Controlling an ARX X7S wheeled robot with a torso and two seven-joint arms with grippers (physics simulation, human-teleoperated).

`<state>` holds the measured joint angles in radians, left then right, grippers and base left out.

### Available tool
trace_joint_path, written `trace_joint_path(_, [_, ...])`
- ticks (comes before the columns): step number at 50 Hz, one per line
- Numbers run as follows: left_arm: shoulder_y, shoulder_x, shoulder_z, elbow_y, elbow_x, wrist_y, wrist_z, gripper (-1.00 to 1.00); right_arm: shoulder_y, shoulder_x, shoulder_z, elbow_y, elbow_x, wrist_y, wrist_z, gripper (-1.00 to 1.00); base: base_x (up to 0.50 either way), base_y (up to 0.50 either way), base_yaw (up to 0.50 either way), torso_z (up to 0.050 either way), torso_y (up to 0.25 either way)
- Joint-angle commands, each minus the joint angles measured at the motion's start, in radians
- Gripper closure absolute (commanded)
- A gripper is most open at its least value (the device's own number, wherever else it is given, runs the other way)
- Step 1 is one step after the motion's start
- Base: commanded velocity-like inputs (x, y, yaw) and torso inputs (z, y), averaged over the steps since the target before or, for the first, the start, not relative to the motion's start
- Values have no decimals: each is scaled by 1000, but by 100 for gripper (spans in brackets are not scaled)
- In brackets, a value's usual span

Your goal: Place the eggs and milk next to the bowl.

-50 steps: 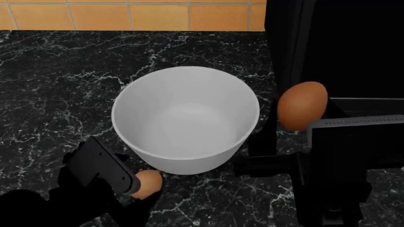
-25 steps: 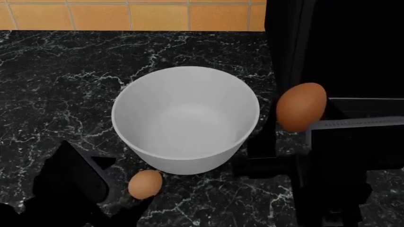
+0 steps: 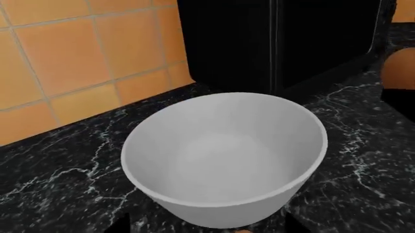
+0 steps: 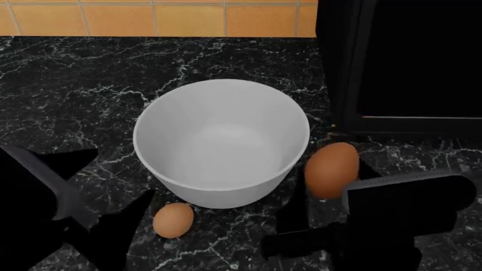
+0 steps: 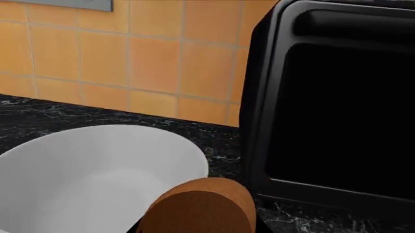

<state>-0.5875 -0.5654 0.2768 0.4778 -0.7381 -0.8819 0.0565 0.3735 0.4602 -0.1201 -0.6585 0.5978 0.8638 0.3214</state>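
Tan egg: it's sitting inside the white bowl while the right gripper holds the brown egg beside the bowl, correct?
Not quite. The head view shows the tan egg on the counter just outside the bowl, not inside it. The right gripper does hold the brown egg beside it.

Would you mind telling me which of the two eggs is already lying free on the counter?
The pale tan egg, in front of the bowl, lies free on the counter. The darker reddish-brown egg sits at the right gripper.
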Motion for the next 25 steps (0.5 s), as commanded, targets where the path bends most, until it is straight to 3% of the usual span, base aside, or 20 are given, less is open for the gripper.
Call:
trace_joint_path(1, [17, -7, -84, 41, -33, 24, -38, -100, -29, 17, -29, -10, 6, 35, -37, 100, 0, 0, 0, 0, 0])
trace_joint_path(10, [52, 8, -152, 53, -33, 101, -52, -100, -26, 29, -73, 14, 9, 41, -73, 100, 0, 0, 0, 0, 0])
trace_joint_path(25, [61, 7, -139, 31, 5, 136, -49, -100, -15, 29, -138, 76, 6, 52, -112, 100, 0, 0, 0, 0, 0])
